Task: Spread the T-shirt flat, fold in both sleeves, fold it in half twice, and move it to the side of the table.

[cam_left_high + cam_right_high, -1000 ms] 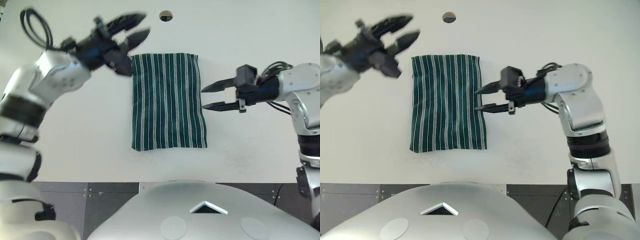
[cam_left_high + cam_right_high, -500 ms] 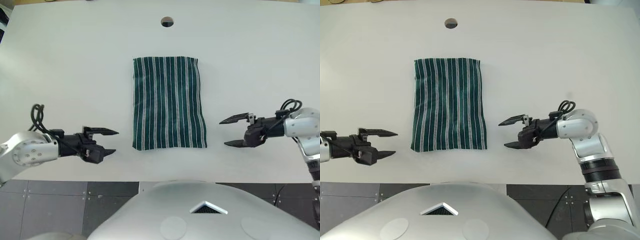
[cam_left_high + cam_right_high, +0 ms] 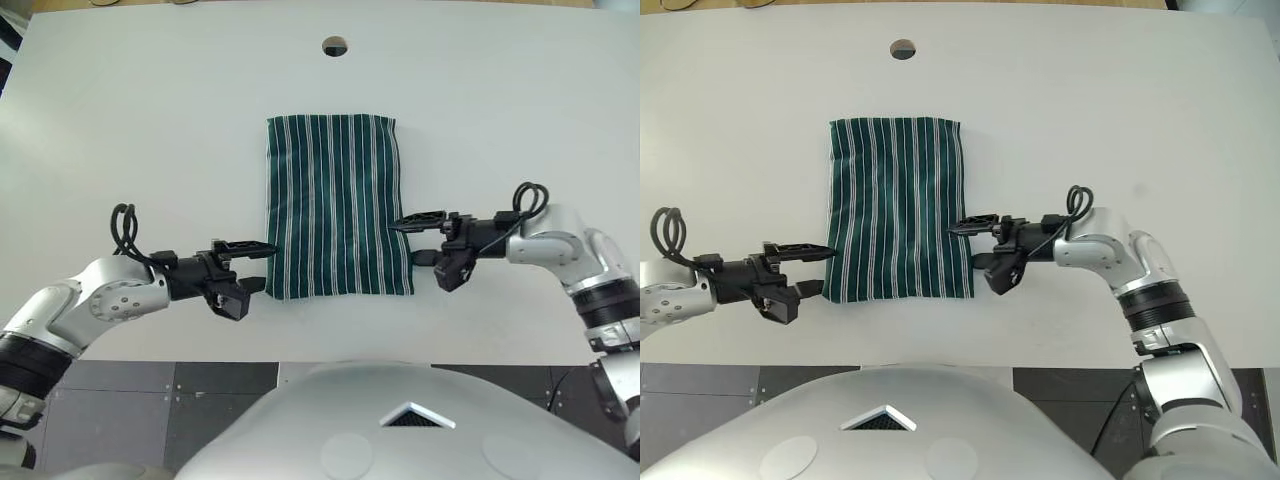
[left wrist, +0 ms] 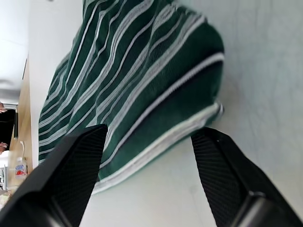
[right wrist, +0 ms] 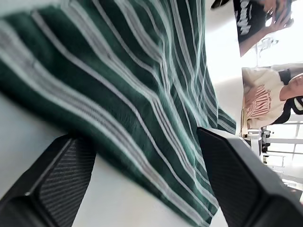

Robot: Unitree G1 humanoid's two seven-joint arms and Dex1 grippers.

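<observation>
Left eye view — T-shirt (image 3: pixel 338 205) folded, green-striped

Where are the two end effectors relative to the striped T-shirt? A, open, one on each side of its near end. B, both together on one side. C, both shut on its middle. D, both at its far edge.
A: the left end effector and right end effector sit open, flanking the near end of the folded T-shirt.

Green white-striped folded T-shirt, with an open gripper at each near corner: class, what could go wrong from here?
The black left gripper and right gripper could pinch only the top layer of the green white-striped T-shirt, letting its folds open. The right one sits farther up its side edge than the left, so the next fold may skew.
</observation>
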